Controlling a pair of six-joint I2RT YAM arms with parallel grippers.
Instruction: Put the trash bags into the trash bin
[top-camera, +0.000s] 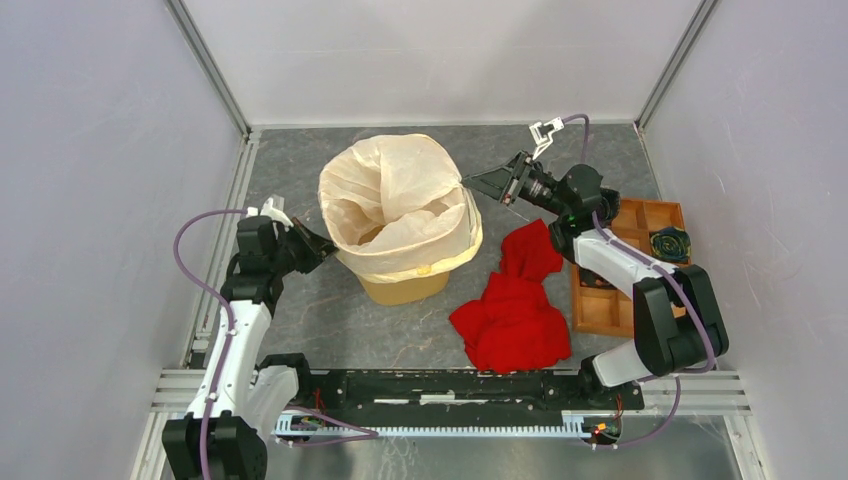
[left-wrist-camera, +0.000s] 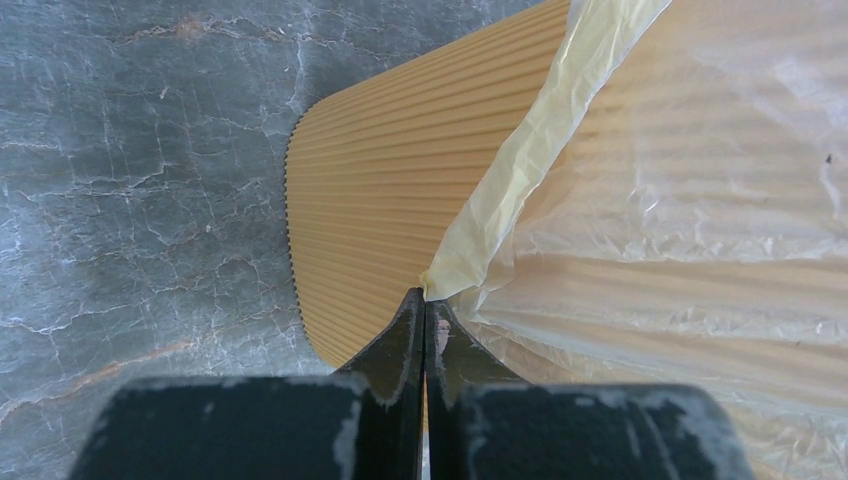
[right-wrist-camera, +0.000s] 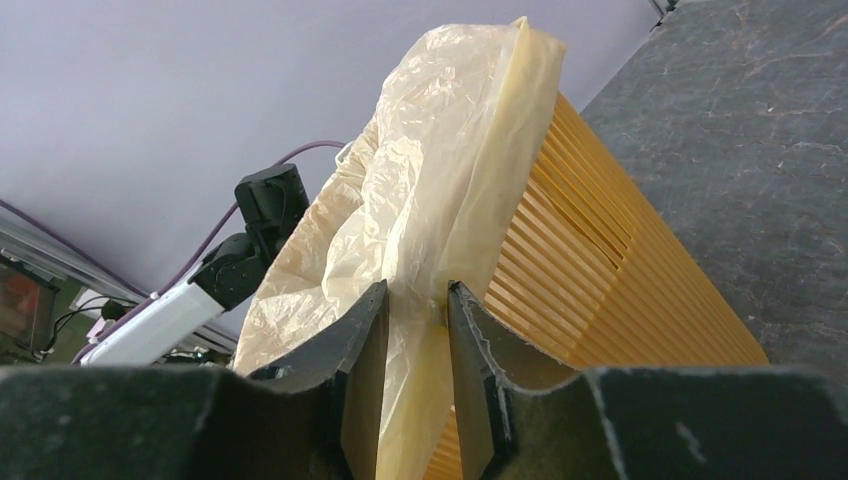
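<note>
Nearest the arm bases, a red cloth (top-camera: 515, 305) lay heaped on the grey table (top-camera: 340, 320), just beside the left edge of a wooden tray (top-camera: 600, 312). Left of the cloth stood the trash bin (top-camera: 405, 288), upright. The trash bag (top-camera: 400, 195) sat inside it with its mouth spread open and its hem folded down over the rim, so from above only the bin's lower wall showed.

The left gripper (top-camera: 318, 245) met the hem on the bin's left side. The right gripper (top-camera: 470, 182) met it farther back, on the right side. The overhead view was too coarse to show how either pair of jaws stood.

The wrist cameras showed that. On the left, the fingers were pressed together with no gap, and the bag's folded edge was pinched at their very tips, close against the bin's outer wall (ribbed in fine lines, which the overhead view did not show). On the right, the fingers stood narrowly apart with a bunched fold of film filling the gap, so that it was clamped between them. Past them the film rose in a wrinkled peak above the rim.

The right wrist view alone looked across the bin, where the left arm (right-wrist-camera: 230, 270) stood against the pale wall.
</note>
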